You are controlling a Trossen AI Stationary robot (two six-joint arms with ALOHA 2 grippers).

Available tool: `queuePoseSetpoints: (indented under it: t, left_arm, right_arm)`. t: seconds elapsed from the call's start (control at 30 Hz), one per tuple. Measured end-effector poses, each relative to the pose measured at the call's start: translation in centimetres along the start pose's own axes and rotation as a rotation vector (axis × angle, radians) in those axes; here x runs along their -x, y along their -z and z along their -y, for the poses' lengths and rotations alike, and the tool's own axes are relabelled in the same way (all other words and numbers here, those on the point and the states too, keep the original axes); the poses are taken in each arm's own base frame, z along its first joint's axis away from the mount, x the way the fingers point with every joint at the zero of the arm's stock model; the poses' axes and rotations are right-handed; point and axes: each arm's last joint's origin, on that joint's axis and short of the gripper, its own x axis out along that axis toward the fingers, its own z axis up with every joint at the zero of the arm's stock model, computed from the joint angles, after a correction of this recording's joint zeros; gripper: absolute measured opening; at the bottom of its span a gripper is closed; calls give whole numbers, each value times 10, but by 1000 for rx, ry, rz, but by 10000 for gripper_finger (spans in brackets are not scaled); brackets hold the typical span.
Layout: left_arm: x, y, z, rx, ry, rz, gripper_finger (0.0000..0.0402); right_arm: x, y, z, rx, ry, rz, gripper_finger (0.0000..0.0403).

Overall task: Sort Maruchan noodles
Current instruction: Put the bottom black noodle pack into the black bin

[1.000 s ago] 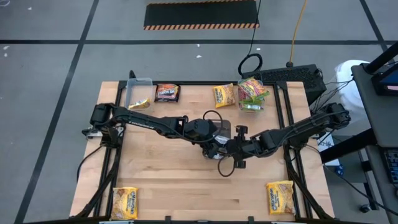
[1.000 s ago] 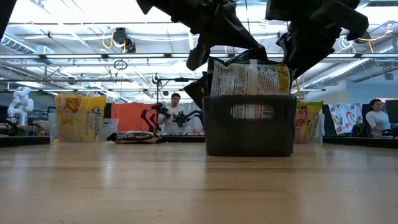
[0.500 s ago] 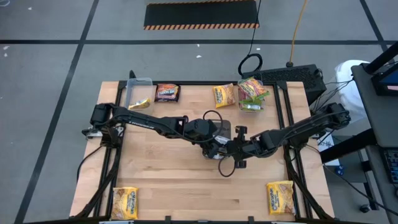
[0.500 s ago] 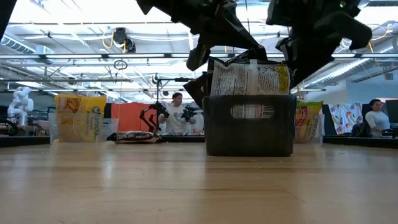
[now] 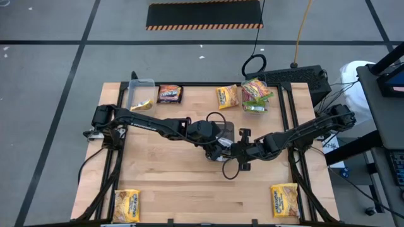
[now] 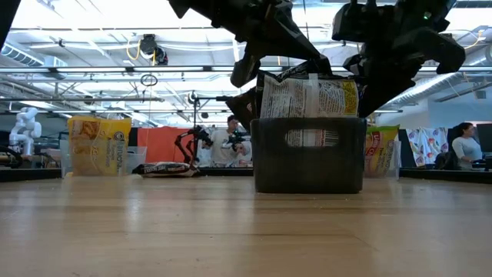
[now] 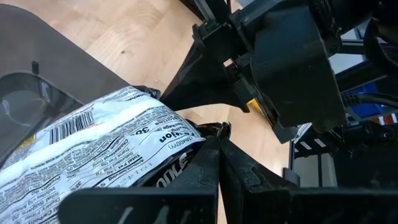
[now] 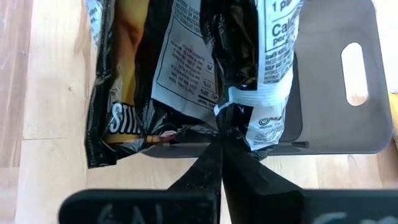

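Note:
A dark grey tray (image 5: 228,128) stands at the table's middle, with Maruchan noodles packets (image 6: 307,96) sticking up out of it. Both grippers meet above it. My left gripper (image 7: 217,134) comes from the left and is shut on a dark packet with a white printed back (image 7: 106,134). My right gripper (image 8: 221,134) comes from the right and is shut on the dark wrapper's edge (image 8: 224,115). Whether both hold one packet I cannot tell. In the high view the arms hide the packets in the tray. My left gripper pinches the dark crimped end of the packet (image 7: 208,129) between its two fingers, slanting down from the table's left. The packet stands above the tray; the tray wall hides its lower end. My right gripper pinches the dark edge of the wrapper (image 8: 225,119), beside a white flap (image 8: 249,99), between its two fingers. It slants down from the table's right. The wrapper hangs over the tray (image 8: 336,93).
At the far edge stand a clear tub (image 5: 140,93) with a yellow packet, a dark packet (image 5: 169,93), a yellow packet (image 5: 227,96) and a tub of green-pink packets (image 5: 255,94). Yellow packets lie at the near left (image 5: 126,205) and near right (image 5: 284,200) corners. People stand beyond the table.
My right gripper has shut its fingers on the wrapper's edge above the tray, staying in about the same place. The left gripper and the packets in the tray have kept still.

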Motion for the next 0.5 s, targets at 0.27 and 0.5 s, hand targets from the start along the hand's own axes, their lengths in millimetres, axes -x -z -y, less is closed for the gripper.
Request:
queuePoseSetpoints:
  t: [0.27, 0.5]
  left_arm:
    - [0, 0, 0, -1, 4, -2, 0]
    - [0, 0, 0, -5, 4, -2, 0]
  right_arm:
    - [0, -2, -3, -10, -79, 11, 12]
    - [1, -6, -4, 13, -92, 51, 68]
